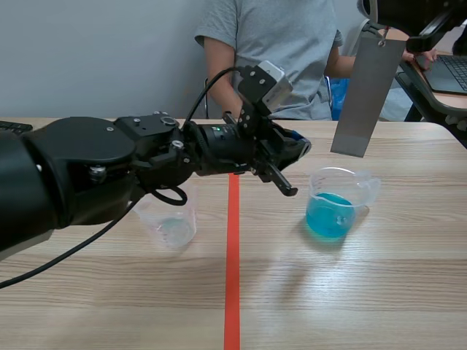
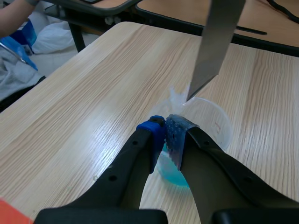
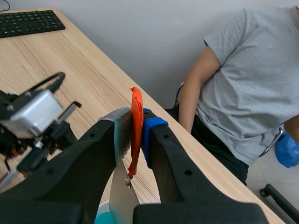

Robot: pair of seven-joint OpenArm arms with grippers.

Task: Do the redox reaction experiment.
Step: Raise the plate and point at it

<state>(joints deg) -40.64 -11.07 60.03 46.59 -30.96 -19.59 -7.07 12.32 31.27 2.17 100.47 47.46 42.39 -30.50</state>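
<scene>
The right claw (image 3: pixel 137 135) pinches an orange tab (image 3: pixel 136 109). The grey metal strip (image 1: pixel 366 95) hangs from the tab, its lower end above the beaker of blue liquid (image 1: pixel 332 211) on the counter (image 1: pixel 365 299). The left claw (image 2: pixel 167 135) (pads pressed together, holding nothing) is in the air well above the height of that beaker. A clear beaker (image 1: pixel 171 226) stands apart, partly hidden behind the left arm.

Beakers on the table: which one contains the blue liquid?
The beaker right of the orange-red line, below the hanging metal strip; the beaker left of the line looks colourless.
</scene>
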